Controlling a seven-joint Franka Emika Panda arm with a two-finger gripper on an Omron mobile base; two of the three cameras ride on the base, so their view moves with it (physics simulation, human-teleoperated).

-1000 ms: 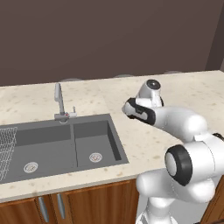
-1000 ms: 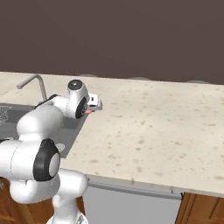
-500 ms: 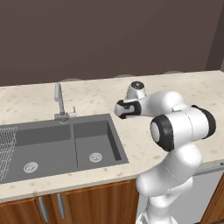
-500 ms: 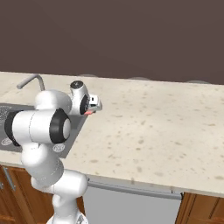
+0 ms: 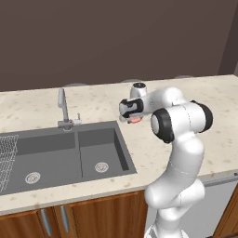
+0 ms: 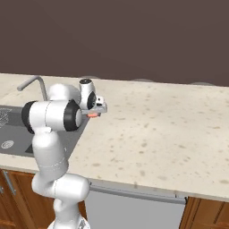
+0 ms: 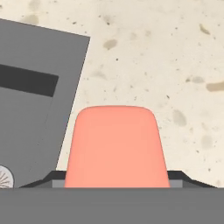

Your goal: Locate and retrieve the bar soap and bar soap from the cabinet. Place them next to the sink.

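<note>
Hand point(image 5: 135, 119) pinches a salmon-pink bar soap point(image 7: 116, 146), fingers pressed against its sides, held just above the speckled beige tabletop point(image 6: 161, 129) beside the right edge of the dark grey sink point(image 5: 69, 153). In the hand view the bar soap sticks out between the fingertips over the tabletop, sink rim at left with a silver drain point(image 7: 4, 177) in the corner. Slim silver faucet point(image 5: 62, 108) stands behind the basins, well apart from the hand.
</note>
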